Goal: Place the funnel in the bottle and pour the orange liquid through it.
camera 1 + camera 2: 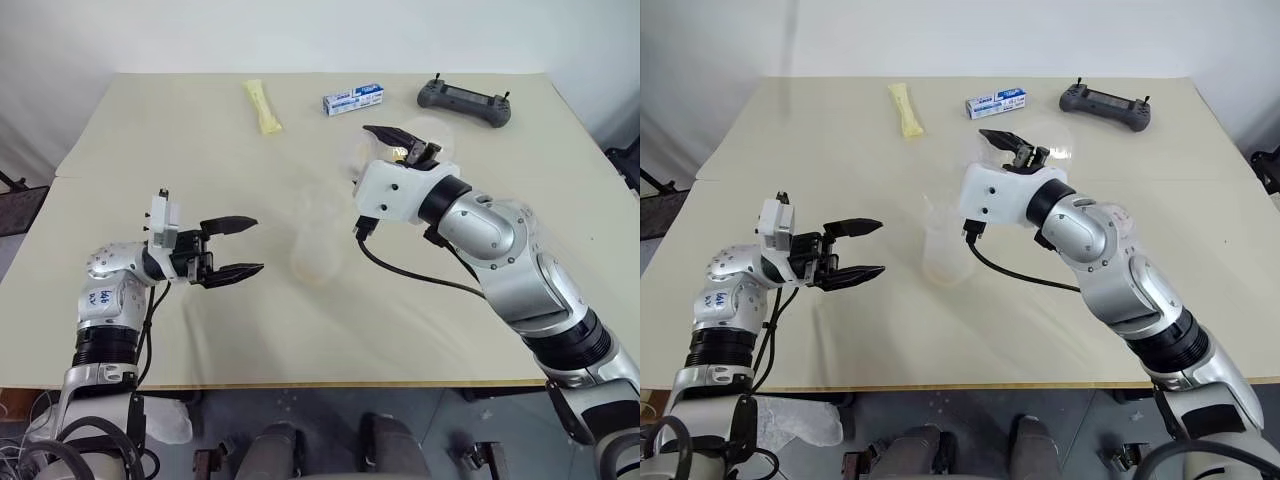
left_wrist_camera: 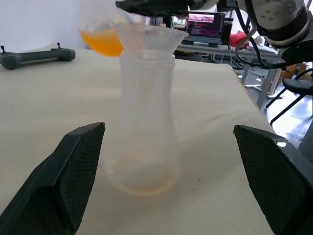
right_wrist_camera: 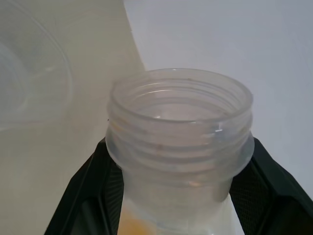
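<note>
The clear bottle (image 2: pixel 146 122) stands upright mid-table, with the clear funnel (image 2: pixel 151 36) seated in its neck. My left gripper (image 1: pixel 257 245) is open just left of it, pointing at it, and the bottle stands just beyond its fingertips. My right gripper (image 1: pixel 408 145) is shut on the threaded neck of a clear flask (image 3: pixel 181 127), held tilted above and behind the bottle. The orange liquid (image 2: pixel 102 43) lies in that flask's belly, close beside the funnel's rim. A faint orange trace sits on the bottle's base.
At the table's far side lie a pale yellow packet (image 1: pixel 262 107), a blue-and-white box (image 1: pixel 353 99) and a black controller (image 1: pixel 464 99). The table's front edge (image 1: pixel 300 384) runs below both arms.
</note>
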Controlling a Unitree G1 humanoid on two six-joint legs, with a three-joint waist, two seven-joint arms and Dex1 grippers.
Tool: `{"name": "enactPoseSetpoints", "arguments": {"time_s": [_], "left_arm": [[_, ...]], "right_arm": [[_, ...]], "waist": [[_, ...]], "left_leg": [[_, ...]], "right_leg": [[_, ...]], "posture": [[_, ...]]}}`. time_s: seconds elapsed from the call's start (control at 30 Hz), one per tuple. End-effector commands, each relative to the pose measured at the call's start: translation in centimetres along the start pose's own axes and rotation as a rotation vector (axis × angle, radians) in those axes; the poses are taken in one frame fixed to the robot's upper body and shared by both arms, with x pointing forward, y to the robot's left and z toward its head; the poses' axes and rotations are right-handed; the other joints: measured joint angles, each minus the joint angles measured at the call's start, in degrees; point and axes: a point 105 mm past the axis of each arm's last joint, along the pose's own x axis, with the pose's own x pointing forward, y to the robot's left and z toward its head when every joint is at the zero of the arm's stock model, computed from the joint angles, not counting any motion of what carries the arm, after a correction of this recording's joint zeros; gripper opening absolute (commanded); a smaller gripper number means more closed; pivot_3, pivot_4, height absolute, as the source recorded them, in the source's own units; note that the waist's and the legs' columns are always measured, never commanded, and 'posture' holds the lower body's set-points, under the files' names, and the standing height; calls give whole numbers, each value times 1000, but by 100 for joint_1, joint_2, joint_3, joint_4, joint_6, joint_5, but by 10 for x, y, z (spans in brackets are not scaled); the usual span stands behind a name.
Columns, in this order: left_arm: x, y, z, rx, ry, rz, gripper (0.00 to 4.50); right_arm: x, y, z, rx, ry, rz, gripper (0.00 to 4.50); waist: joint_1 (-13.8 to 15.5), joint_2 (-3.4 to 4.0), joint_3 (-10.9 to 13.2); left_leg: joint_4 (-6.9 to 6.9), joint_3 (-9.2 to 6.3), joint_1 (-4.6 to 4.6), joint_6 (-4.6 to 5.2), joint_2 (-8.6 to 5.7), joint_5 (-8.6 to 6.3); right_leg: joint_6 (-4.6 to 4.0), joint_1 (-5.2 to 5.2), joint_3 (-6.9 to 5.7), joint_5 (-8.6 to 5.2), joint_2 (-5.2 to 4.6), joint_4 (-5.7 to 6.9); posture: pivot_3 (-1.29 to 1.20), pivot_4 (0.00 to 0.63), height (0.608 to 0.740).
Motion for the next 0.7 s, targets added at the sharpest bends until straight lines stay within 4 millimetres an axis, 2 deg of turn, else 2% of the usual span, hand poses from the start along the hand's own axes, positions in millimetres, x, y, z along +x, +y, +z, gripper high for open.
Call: {"name": "enactPoseSetpoints", "arguments": {"time_s": [0.03, 0.7], "left_arm": [[4, 1, 9, 47, -11, -16, 4500], [8, 3, 10, 48, -21, -8, 4500]], "right_arm": [[1, -14, 9, -148, -29, -36, 2460], [13, -10, 6, -440, -84, -2, 2460]], "waist": [[-1, 0, 0], [-10, -1, 0]], "left_leg": [[0, 0, 0, 0, 0, 0], [-1, 0, -1, -1, 1, 0]], "right_leg": [[0, 0, 0, 0, 0, 0], [0, -1, 0, 0, 0, 1]], "posture": [[0, 150, 740], [0, 150, 740]]}}
